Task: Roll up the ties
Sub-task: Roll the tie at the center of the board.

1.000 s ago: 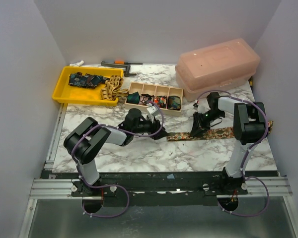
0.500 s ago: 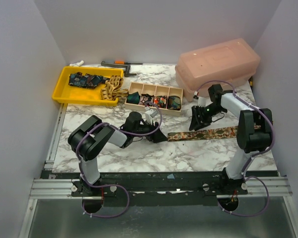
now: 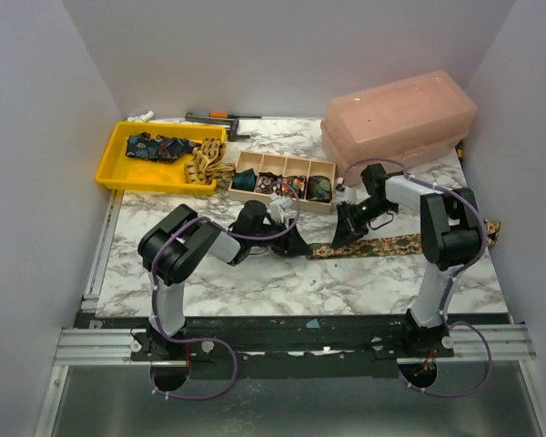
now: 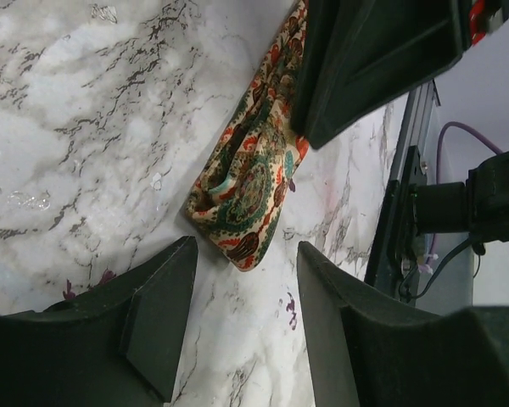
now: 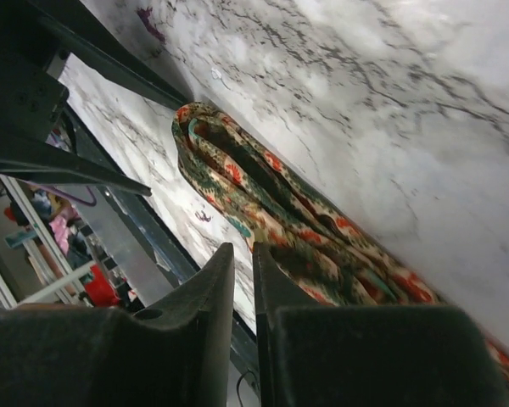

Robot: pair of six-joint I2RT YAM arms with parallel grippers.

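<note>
An olive-brown patterned tie (image 3: 409,243) lies flat across the marble table, its left end folded over on itself (image 4: 250,182). My left gripper (image 3: 300,246) is open, low over the table, its jaws just short of that folded end on either side (image 4: 246,254). My right gripper (image 3: 341,232) is shut and empty, its tips (image 5: 242,254) down at the near edge of the tie (image 5: 263,195) just behind the fold. Its fingers (image 4: 382,59) show in the left wrist view. A dark blue tie (image 3: 159,146) and a tan tie (image 3: 205,164) lie in the yellow tray (image 3: 118,173).
A wooden divider box (image 3: 283,163) behind the grippers holds rolled ties: teal (image 3: 244,180), multicoloured (image 3: 273,184), dark green (image 3: 320,188). A pink lidded plastic box (image 3: 400,118) stands at the back right. Small tools (image 3: 214,116) lie at the back wall.
My right gripper has moved left along the tie to its folded end. My left gripper has come down toward that end.
</note>
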